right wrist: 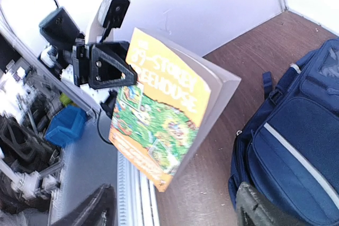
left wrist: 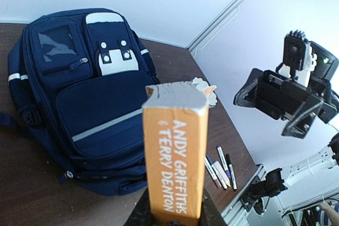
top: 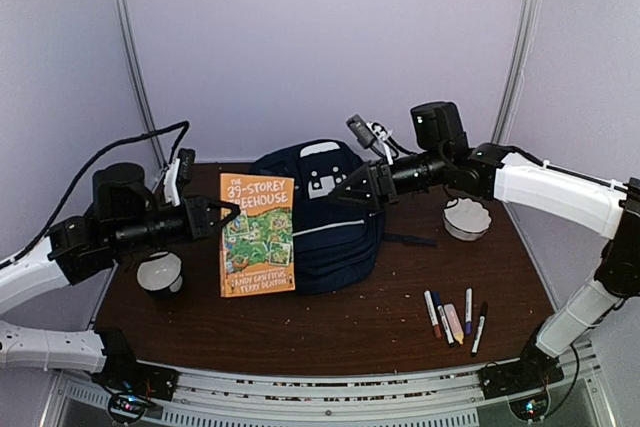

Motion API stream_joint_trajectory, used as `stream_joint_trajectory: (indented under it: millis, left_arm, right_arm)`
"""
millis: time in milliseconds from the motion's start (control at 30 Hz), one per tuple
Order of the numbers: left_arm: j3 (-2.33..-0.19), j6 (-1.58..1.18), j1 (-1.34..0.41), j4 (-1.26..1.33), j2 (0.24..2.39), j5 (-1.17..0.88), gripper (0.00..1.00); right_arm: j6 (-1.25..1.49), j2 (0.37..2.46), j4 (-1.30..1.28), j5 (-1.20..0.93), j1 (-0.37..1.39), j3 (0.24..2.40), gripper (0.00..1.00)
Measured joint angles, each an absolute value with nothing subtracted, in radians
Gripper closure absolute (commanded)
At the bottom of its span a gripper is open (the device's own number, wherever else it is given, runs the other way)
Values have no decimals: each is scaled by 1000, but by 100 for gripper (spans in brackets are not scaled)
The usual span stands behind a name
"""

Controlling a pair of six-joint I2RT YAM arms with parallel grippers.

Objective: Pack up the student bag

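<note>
The student bag (top: 330,219) lies flat at the back middle of the table, front side up, its zips shut as far as I can see. An orange book (top: 258,235) hangs upright above the table's left half, just left of the bag, with my left gripper (top: 228,215) shut on its spine edge. In the left wrist view the spine of the book (left wrist: 175,157) rises from between the jaws of the left gripper (left wrist: 172,214), and the bag (left wrist: 79,93) lies beyond. My right gripper (top: 345,192) hovers over the bag's upper right, open and holding nothing; its fingers (right wrist: 259,207) frame the book (right wrist: 167,109) and the bag (right wrist: 296,146).
Several marker pens (top: 455,319) lie side by side at the front right of the table. A white scalloped bowl (top: 467,218) sits at the right, and a white cup (top: 160,272) stands at the left under my left arm. The wooden table (top: 350,332) ends at a metal rail in front.
</note>
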State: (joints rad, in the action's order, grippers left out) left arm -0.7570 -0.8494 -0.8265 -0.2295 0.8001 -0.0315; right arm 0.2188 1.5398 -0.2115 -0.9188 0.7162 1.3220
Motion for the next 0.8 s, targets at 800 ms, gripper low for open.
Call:
stream_joint_trajectory:
  millis: [800]
  left_arm:
    - [-1183,-926,-686,297,1540,-414,100]
  right_arm:
    - [251,1718,-316,-899,535,1421,13]
